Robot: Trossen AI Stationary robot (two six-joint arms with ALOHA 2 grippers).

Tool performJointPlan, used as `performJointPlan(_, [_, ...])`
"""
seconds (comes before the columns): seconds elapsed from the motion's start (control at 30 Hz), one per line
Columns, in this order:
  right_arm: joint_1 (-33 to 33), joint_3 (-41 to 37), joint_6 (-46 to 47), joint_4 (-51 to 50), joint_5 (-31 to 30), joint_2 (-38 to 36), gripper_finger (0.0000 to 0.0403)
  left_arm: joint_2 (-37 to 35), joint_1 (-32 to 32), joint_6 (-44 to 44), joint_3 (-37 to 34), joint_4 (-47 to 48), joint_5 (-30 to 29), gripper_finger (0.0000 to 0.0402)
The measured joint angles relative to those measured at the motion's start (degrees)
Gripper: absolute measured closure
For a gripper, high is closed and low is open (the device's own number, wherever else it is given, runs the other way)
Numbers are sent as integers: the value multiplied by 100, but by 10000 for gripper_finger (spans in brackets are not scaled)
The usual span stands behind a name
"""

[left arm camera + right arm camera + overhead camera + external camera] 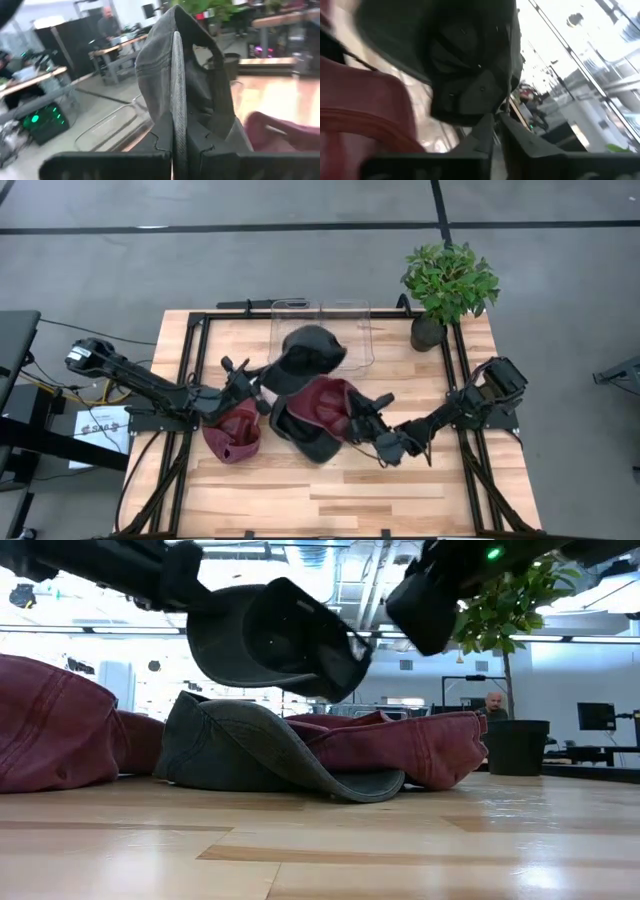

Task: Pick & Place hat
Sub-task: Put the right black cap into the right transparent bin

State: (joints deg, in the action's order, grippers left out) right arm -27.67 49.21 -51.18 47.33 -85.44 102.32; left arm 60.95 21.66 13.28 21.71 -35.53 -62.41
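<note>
A dark grey cap (312, 352) hangs in the air from my left gripper (262, 380), over the table's middle, just in front of the clear container. The low view shows that cap (270, 640) lifted clear of the caps below. A maroon cap and another dark grey cap lie on the table under and beside it. A second maroon cap (234, 432) lies by the left arm. My right gripper (372, 412) is shut and hovers by the maroon cap's right side, raised off the table (430, 600), apart from the hanging cap. My left gripper (175, 145) pinches the grey cap's edge (176, 100) between its two fingers, the cloth standing edge-on in the gap. The fingers reach in from the table's left, about level. The cap is lifted clear, and its hollow (285, 635) shows in the low view.
A clear plastic container (322, 330) stands at the far middle of the table. A potted plant (446, 285) stands at the far right corner. Bare wood (330, 490) lies along the near edge. A person (492, 705) sits in the room far behind.
</note>
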Motion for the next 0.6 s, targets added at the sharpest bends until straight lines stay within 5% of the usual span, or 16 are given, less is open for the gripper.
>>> performJointPlan(0.33, [1022, 28, -566, 456, 18, -1045, 402, 2, 904, 417, -1, -50, -1570, 389])
performJointPlan(0.6, [2379, 33, -445, 459, 149, -1966, 402, 4, 1102, 205, -2, -626, -1268, 389])
